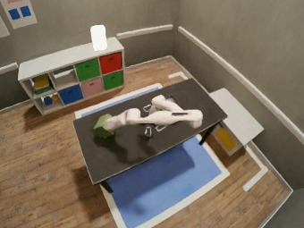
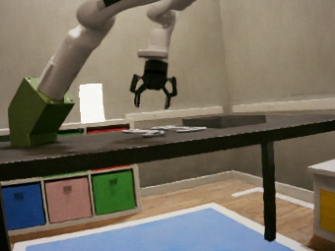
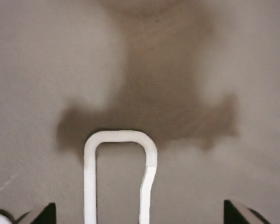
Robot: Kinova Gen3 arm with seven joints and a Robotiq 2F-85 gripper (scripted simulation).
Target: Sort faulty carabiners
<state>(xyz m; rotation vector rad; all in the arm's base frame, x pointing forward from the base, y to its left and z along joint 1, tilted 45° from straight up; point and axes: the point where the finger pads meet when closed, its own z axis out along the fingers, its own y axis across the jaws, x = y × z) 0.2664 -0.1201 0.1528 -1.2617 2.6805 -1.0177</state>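
Wide-open fingers hang above the carabiners

The fingers stand fully apart, holding nothing, over the table. A grey tray sits at right of centre in the exterior view; its contents can't be made out. A pale, rounded carabiner lies at the wrist view's lower centre, its lower end cut off. The arm partly covers the group from above.
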